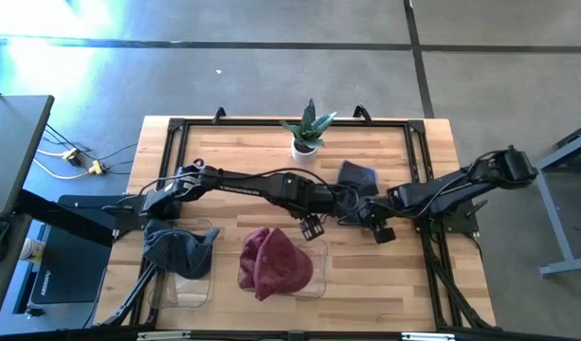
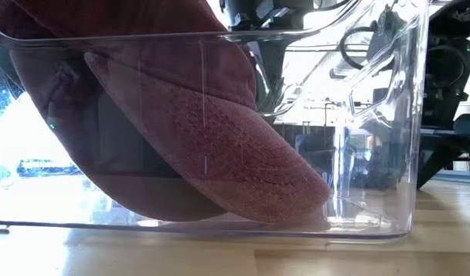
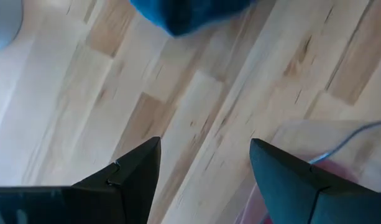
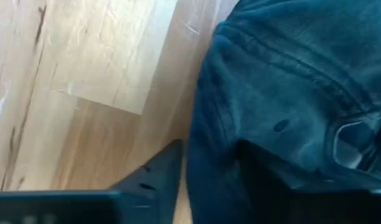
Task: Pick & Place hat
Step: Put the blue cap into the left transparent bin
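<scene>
On the wooden bench, a maroon cap lies in a clear plastic bin near the front middle; the low view shows its brim resting against the bin floor. To its left a grey cap sits in a second clear bin. A dark blue denim cap lies on the bench toward the far side, right of a small potted plant.

The left tool hangs above the bench just beyond the maroon cap's bin, its fingers spread wide and holding nothing.

The right tool sits just near of the denim cap; in its wrist view one finger lies on bare wood beside the cap's edge and the other is on top of the fabric, and I cannot tell whether it grips the cap.
</scene>
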### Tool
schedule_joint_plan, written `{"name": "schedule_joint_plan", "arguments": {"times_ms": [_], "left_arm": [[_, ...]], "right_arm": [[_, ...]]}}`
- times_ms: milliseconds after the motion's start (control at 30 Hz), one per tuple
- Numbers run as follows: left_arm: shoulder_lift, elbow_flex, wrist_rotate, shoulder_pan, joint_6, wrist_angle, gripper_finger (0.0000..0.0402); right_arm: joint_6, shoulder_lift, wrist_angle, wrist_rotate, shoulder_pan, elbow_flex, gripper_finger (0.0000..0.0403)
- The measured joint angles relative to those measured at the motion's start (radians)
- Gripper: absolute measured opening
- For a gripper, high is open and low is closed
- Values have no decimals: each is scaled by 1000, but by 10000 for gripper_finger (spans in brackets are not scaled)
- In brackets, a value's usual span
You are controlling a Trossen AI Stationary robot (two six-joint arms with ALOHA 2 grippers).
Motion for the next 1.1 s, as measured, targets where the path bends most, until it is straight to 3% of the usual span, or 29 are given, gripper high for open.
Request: {"name": "schedule_joint_plan", "arguments": {"times_ms": [133, 200, 400, 667, 867, 1100], "left_arm": [[0, 0, -2, 14, 3, 55, 240], [0, 0, -2, 22, 5, 73, 240], [0, 0, -66, 24, 47, 137, 240], [-30, 3, -52, 15, 381, 272, 240], [-29, 35, -34, 28, 516, 303, 240], [-28, 184, -25, 31, 666, 289, 240]], "right_arm": [[-4, 2, -28, 0, 2, 45, 41], [-2, -29, -85, -13, 9, 87, 13], [77, -188, -249, -188, 11, 217, 17], [181, -360, -313, -426, -61, 274, 15], [238, -385, -455, -489, -97, 330, 10], [215, -392, -509, -511, -180, 398, 6]]}}
